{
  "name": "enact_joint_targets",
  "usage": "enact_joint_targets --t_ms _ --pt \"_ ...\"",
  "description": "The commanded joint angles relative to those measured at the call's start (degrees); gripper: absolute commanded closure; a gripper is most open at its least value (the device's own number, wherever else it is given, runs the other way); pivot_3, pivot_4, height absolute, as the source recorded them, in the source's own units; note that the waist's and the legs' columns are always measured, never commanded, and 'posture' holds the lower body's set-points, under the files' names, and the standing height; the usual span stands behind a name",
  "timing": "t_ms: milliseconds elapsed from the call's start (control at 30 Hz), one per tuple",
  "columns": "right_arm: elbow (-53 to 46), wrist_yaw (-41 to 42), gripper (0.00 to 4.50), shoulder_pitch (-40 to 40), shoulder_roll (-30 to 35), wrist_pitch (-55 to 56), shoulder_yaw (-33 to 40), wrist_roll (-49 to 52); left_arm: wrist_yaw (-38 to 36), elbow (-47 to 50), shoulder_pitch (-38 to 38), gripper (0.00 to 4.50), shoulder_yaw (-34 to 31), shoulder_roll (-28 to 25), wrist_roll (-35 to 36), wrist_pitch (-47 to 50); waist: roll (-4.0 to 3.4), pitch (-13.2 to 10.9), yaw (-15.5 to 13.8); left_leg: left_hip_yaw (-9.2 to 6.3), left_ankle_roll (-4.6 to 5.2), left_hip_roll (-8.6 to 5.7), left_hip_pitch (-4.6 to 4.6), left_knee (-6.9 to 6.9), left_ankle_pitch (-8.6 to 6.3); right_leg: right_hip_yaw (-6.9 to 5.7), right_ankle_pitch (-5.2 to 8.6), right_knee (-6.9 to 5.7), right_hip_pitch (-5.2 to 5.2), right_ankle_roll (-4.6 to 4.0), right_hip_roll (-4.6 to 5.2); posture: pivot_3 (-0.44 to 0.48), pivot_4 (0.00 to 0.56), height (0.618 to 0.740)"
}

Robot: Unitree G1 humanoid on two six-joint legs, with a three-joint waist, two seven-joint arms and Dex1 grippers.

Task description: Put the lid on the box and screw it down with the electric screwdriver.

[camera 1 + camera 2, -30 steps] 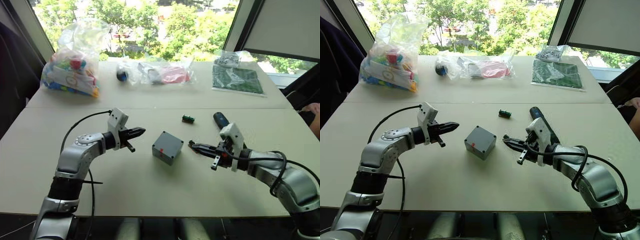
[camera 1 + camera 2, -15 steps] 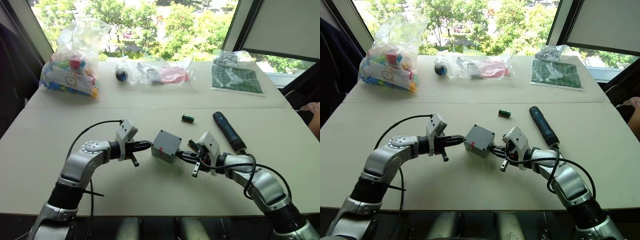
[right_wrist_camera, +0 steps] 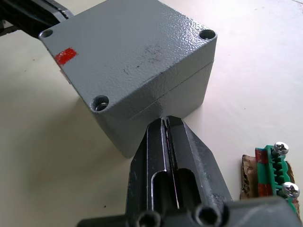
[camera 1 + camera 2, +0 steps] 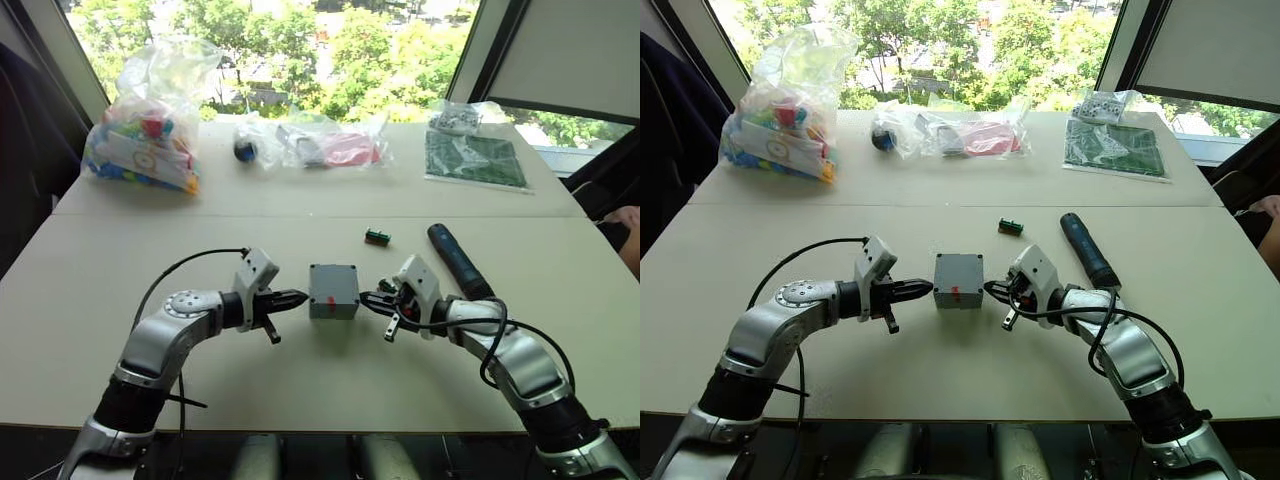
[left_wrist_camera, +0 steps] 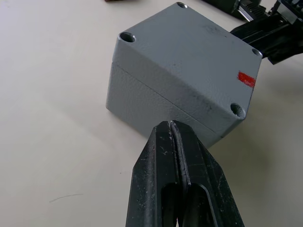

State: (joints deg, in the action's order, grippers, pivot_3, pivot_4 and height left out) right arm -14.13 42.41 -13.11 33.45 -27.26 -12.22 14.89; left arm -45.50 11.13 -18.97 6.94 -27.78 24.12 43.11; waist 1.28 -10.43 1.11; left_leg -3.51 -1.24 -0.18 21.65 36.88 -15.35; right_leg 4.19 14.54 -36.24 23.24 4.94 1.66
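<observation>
Grey and square, the box sits on the beige worktop with its lid already seated on top, red mark facing up. Left gripper and right gripper press against opposite sides, each with fingers closed together. Behind the right arm lies the electric screwdriver.

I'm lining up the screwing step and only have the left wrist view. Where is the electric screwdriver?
Observer: The long dark blue-black cylindrical electric screwdriver lies on the table to the right of the small grey square plastic box, with nothing holding it.
Operator: Is the right gripper free to fetch it?
Observer: The right gripper holds nothing. Its fingers are shut, with the tips at the box's right side.
</observation>
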Motion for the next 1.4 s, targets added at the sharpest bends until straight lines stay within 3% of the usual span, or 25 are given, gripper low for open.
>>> enact_joint_targets --t_ms 33,467,633,767,933,1033,1300,1367,1400 --pt "-4.7 1.5 4.49 0.8 -1.3 -0.1 -0.9 1.6 -0.1 0.7 -1.6 4.5 0.0 0.7 0.1 -1.9 0.0 0.0 0.0 0.0 0.0 0.0 0.0 0.0 0.0 0.0 0.0 0.0 0.0 0.0 0.0 0.0 0.15 0.74" --pt "-4.0 1.5 4.49 0.3 -2.1 0.1 0.2 0.2 -1.9 1.3 -1.2 4.5 0.3 -0.6 1.0 -1.5 0.0 0.0 0.0 0.01 0.0 0.0 0.0 0.0 0.0 0.0 0.0 0.0 0.01 0.0 0.0 0.0 0.15 0.74" --pt "-7.6 1.5 4.49 2.4 0.0 -1.6 3.0 1.6 -2.1 -0.8 -2.5 4.5 -3.3 -3.3 0.8 -1.9 -0.01 0.0 0.0 0.0 0.0 0.0 0.0 0.0 0.0 0.0 0.0 0.0 0.01 0.0 0.0 0.0 0.15 0.74" --pt "-12.4 1.0 4.49 4.3 2.3 -5.8 10.5 6.1 -6.7 0.5 -5.4 4.5 -10.2 -9.4 7.1 1.3 -0.01 -0.1 0.1 -0.02 0.0 0.02 0.19 0.0 0.0 -0.03 -0.03 0.0 0.21 -0.03 -0.06 0.0 0.15 0.74" --pt "-9.5 0.5 4.49 4.3 3.8 -4.0 14.0 5.4 -9.5 6.4 -9.8 4.5 -10.7 -10.2 16.1 8.2 -0.02 -0.1 -0.3 -0.1 0.0 0.02 0.35 0.09 0.0 -0.13 -0.02 0.08 0.19 -0.02 0.03 0.0 0.15 0.74" --pt "-5.4 0.4 3.82 2.9 3.9 -0.9 13.0 3.0 -10.1 8.0 -10.7 4.5 -6.3 -10.1 15.1 8.0 -0.02 -0.1 -0.1 -0.06 0.0 -0.02 0.47 0.14 0.0 -0.1 -0.1 0.17 0.21 0.11 0.08 0.0 0.15 0.74" --pt "-1.8 -0.6 0.75 2.2 2.9 -0.4 12.8 2.0 -12.1 5.6 -11.4 4.5 1.2 -11.3 8.3 2.0 -0.05 -0.1 0.1 -0.08 -0.01 -0.03 0.46 0.12 0.01 -0.09 -0.13 0.08 0.32 0.09 -0.13 0.0 0.15 0.74" --pt "-1.8 -0.8 0.21 2.7 2.7 -1.4 13.2 2.5 -12.7 5.4 -11.4 4.5 1.6 -11.7 7.6 0.9 -0.06 -0.1 0.0 -0.08 -0.01 -0.03 0.46 0.11 0.01 -0.09 -0.13 0.08 0.32 0.09 -0.13 0.0 0.15 0.74" --pt "-1.9 -1.0 0.21 2.9 2.6 -1.9 13.3 2.8 -12.8 5.4 -11.5 4.5 1.6 -11.7 7.4 0.6 -0.06 -0.1 0.0 -0.08 -0.01 -0.03 0.48 0.12 0.01 -0.09 -0.13 0.09 0.32 0.08 -0.12 0.0 0.15 0.74"
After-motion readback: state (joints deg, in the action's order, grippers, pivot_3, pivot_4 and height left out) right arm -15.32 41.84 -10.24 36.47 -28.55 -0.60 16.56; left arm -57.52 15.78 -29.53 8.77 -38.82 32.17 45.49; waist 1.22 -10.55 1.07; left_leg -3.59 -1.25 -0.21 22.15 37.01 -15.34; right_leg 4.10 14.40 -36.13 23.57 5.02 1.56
